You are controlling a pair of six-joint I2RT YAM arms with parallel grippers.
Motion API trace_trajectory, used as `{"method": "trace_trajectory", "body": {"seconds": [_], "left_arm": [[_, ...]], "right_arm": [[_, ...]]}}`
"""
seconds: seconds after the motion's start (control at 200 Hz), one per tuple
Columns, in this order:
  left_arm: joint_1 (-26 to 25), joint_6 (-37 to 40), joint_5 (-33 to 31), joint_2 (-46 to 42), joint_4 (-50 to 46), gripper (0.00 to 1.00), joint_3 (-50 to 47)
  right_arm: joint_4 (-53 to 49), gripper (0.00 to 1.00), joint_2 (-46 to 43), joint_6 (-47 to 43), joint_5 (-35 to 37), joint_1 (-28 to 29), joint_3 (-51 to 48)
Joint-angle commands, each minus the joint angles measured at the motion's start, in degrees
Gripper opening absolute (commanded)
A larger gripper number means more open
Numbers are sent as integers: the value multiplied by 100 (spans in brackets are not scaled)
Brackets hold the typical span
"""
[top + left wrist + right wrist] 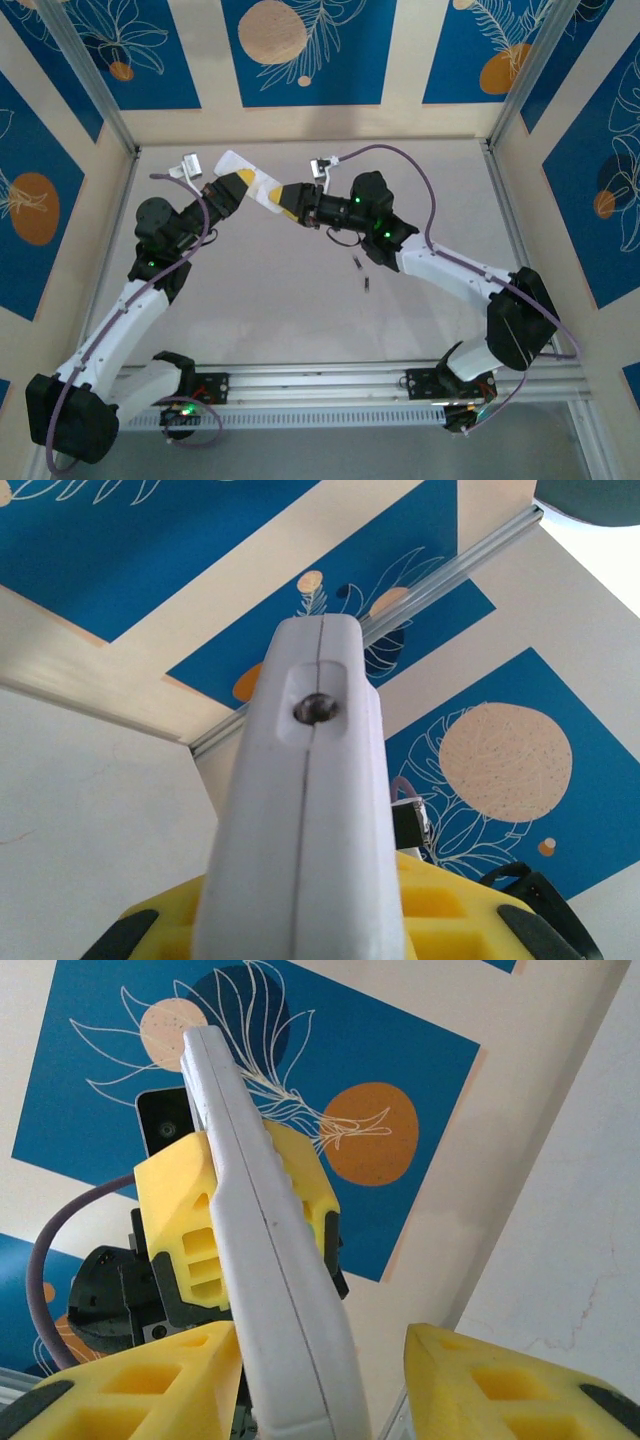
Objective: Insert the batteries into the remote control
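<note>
The white remote control (233, 162) is held up off the table near the back, with my left gripper (250, 185) shut on its middle. In the left wrist view its narrow edge (305, 810) rises between the yellow fingers (455, 910). My right gripper (287, 200) faces it from the right. In the right wrist view the remote control's (265, 1260) lower end sits between my right gripper's (320, 1345) spread jaws, against the left finger (130, 1385), with a gap to the right finger (500, 1385). Two batteries (357, 263) (367, 284) lie on the table under the right forearm.
Metal frame posts (100, 90) and blue patterned wall panels (300, 50) enclose the table on three sides. A rail (330, 385) runs along the near edge between the arm bases.
</note>
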Motion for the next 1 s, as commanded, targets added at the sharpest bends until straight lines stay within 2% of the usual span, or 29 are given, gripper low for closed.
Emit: {"method": "trace_trajectory", "body": {"seconds": [0.0,0.23,0.425,0.81,0.88,0.995], "left_arm": [[-37,-14,-22,-98,317,0,-47],[-37,-216,-254,-98,222,0,-36],[18,-718,-278,75,977,0,19],[174,-833,-284,182,1013,0,98],[174,-914,-176,276,1081,0,95],[151,-954,-93,350,1073,0,-5]], "right_arm": [[151,38,108,-1,68,42,216],[-166,33,21,-202,67,26,94],[-208,27,-367,-208,180,-62,-664],[-337,27,-1443,-462,398,-307,-1731],[-165,37,-1490,-521,232,-318,-1698],[-55,72,-1450,-626,81,-258,-1360]]}}
